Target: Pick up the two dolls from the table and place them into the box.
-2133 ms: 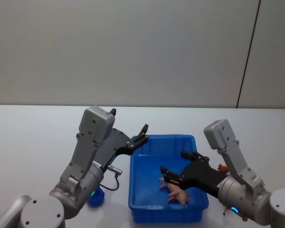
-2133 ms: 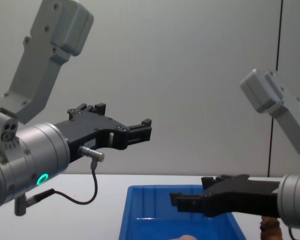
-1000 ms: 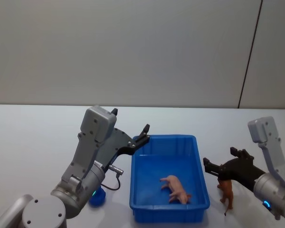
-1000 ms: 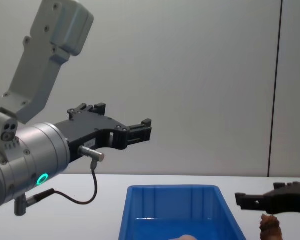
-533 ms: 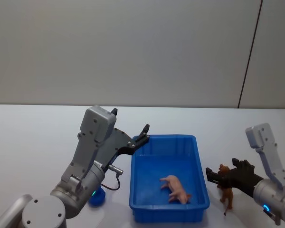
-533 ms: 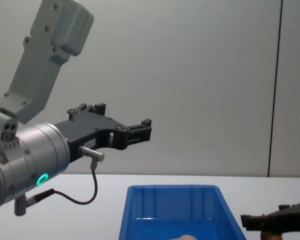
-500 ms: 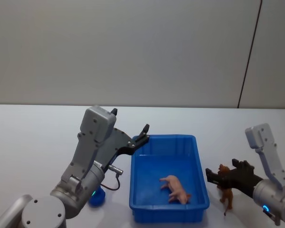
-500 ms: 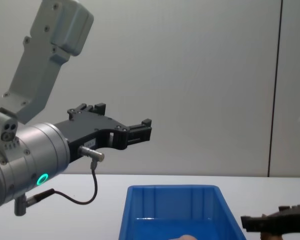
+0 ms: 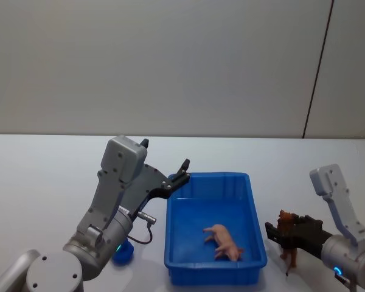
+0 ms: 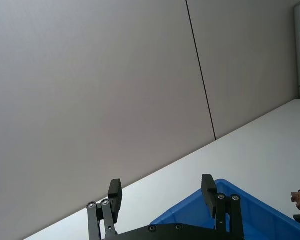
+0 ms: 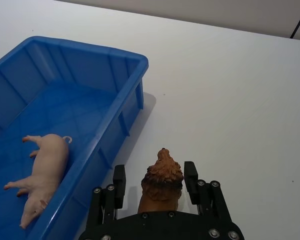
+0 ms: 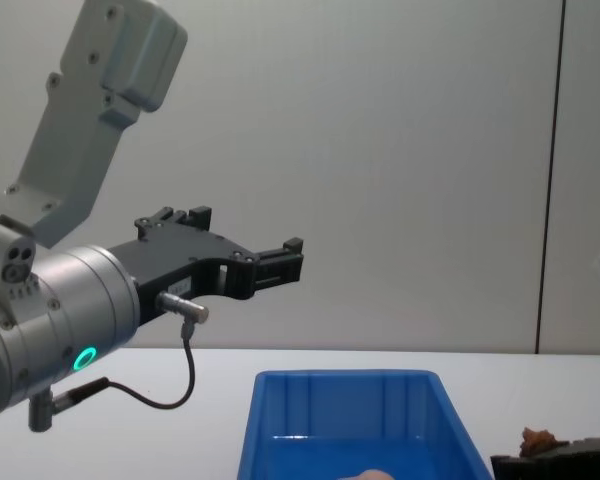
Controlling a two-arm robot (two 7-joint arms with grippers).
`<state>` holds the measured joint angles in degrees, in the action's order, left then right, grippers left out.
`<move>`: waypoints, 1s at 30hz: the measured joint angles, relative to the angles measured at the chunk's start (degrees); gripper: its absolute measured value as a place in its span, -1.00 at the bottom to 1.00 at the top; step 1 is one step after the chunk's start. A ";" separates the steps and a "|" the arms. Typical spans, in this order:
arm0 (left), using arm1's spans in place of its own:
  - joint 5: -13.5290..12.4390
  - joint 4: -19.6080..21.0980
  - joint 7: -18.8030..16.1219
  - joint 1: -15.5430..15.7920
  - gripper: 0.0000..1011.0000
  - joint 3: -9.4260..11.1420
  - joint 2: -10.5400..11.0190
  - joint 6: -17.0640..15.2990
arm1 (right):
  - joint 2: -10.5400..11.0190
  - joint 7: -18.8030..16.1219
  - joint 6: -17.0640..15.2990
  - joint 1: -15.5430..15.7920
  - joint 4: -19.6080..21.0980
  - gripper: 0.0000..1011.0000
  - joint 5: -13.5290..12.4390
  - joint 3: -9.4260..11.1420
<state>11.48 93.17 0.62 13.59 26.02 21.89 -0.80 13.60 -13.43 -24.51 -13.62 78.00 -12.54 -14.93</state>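
Observation:
A pale pink pig doll (image 9: 222,240) lies on its side on the floor of the blue box (image 9: 213,177); the right wrist view shows it too (image 11: 42,172). A brown doll (image 9: 286,220) with a darker mane stands upright on the white table (image 9: 48,170), just right of the box. My right gripper (image 9: 287,231) is low at that doll, open, one finger on each side of its head (image 11: 161,175). My left gripper (image 9: 181,172) hangs open and empty above the box's far left corner, fingers (image 10: 208,186) spread.
A small round blue object (image 9: 123,252) lies on the table by the left arm's base. The box's right wall (image 11: 125,120) runs close beside the brown doll. Bare table stretches to the right and behind the box. A grey wall stands at the back.
My right gripper came out of the box, leaving the pink doll inside, moved right and sank until its fingers straddle the brown doll. The left arm has not moved.

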 joint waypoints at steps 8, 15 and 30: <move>0.00 0.00 0.00 0.00 0.98 0.00 0.00 0.00 | 0.06 0.11 -0.24 0.08 0.42 0.00 -0.47 0.14; 0.00 0.00 0.00 0.00 0.98 0.00 0.00 0.00 | 0.31 0.58 1.14 0.30 1.84 -0.17 -0.56 0.44; 0.00 0.00 0.00 0.00 0.98 0.00 0.00 0.00 | 0.41 -0.08 6.83 -0.23 6.26 -0.17 0.69 0.67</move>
<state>11.48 93.17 0.62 13.59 26.02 21.89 -0.80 14.01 -13.51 -17.68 -13.84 84.26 -11.85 -14.26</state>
